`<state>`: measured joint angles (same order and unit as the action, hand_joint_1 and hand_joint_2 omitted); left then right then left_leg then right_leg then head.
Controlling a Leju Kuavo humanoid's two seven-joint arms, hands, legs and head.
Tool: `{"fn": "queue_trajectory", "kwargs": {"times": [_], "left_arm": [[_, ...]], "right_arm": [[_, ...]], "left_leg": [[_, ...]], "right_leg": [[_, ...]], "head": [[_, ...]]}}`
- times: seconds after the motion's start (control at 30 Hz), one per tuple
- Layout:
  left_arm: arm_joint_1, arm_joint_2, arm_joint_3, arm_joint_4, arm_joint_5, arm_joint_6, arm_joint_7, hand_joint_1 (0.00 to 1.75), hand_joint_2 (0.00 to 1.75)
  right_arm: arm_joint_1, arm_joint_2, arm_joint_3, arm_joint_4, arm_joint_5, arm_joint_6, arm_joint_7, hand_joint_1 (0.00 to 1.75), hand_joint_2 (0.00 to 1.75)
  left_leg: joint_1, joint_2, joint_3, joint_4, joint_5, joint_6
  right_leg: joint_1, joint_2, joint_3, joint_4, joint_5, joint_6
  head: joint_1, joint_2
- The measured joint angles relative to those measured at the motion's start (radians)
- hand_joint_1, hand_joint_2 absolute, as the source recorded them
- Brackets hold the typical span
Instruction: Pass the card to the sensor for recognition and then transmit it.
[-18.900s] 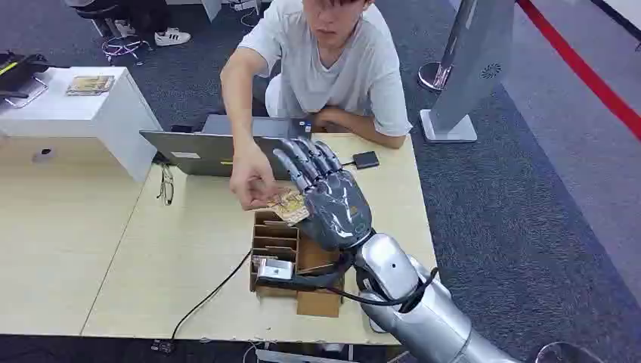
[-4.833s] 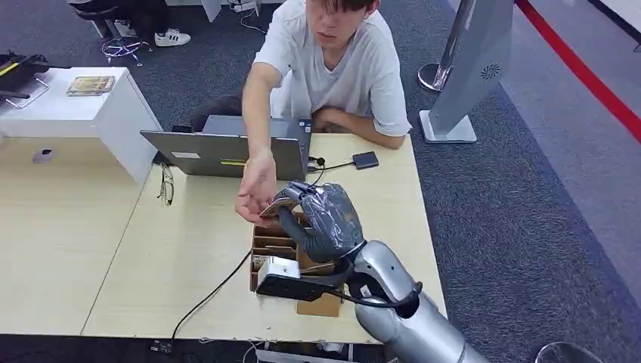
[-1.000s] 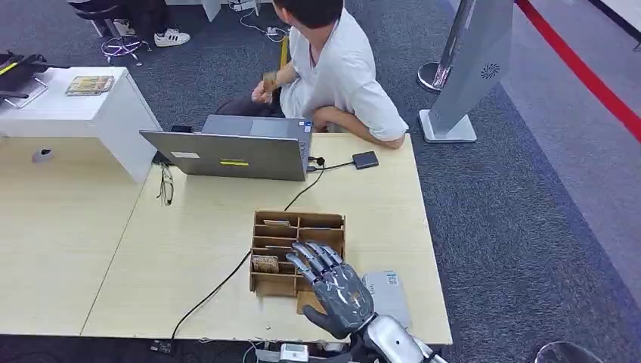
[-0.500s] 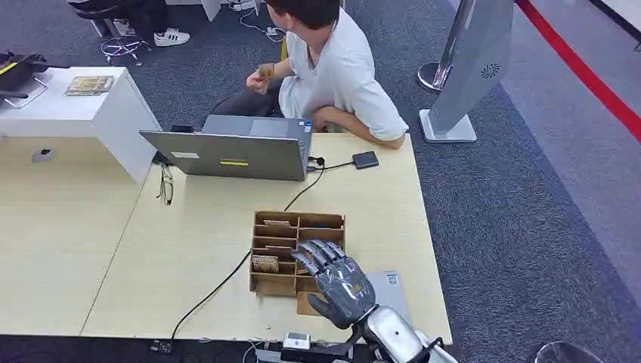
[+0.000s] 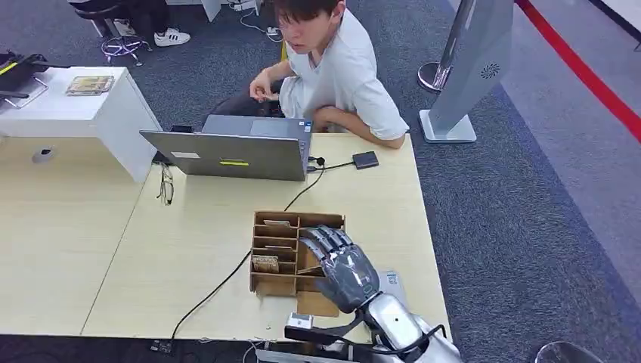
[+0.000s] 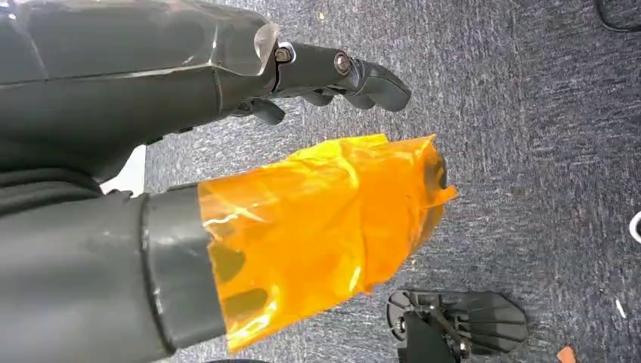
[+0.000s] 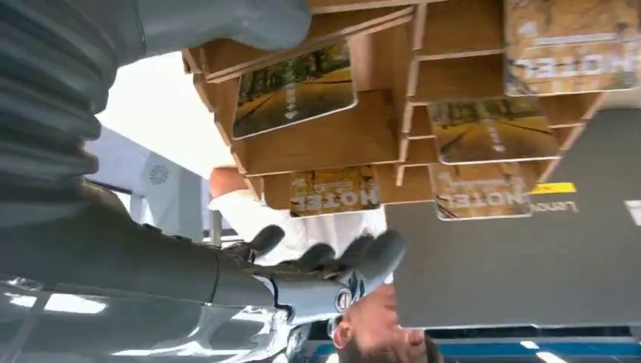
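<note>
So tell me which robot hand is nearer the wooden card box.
Right. The right robot hand hovers over the wooden card box; the left robot hand hangs over carpet.

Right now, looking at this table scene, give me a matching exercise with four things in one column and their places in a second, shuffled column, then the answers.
Things:
1. right hand
2. laptop
3. glasses
4. left hand

Places:
A. on the table's far side, in front of the person
B. hanging over grey carpet
C. over the wooden card box
D. lying on the table, near the laptop's left corner

Pairs: 1-C, 2-A, 3-D, 4-B
</note>
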<state>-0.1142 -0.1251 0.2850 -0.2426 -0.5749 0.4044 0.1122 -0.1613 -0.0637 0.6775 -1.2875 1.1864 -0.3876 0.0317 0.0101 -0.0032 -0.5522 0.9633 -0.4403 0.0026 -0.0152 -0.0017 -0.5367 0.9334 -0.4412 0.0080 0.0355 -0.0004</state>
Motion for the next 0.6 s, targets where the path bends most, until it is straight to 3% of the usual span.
{"fn": "queue_trajectory", "kwargs": {"times": [0.37, 0.6], "left_arm": [[-0.002, -0.001, 0.0, 0.0, -0.011, -0.003, 0.002, 0.0, 0.0], [-0.003, -0.001, 0.0, 0.0, -0.018, -0.005, 0.002, 0.0, 0.0]], "right_arm": [[-0.007, 0.003, -0.013, 0.037, 0.013, -0.001, 0.008, 0.38, 1.75], [-0.009, 0.008, -0.027, 0.049, 0.022, -0.008, 0.01, 0.49, 1.75]], "left_leg": [[0.0, 0.0, 0.0, 0.0, 0.0, 0.0], [0.0, 0.0, 0.0, 0.0, 0.0, 0.0]], "right_leg": [[0.0, 0.0, 0.0, 0.0, 0.0, 0.0], [0.0, 0.0, 0.0, 0.0, 0.0, 0.0]], "head": [[0.0, 0.0], [0.0, 0.0]]}}
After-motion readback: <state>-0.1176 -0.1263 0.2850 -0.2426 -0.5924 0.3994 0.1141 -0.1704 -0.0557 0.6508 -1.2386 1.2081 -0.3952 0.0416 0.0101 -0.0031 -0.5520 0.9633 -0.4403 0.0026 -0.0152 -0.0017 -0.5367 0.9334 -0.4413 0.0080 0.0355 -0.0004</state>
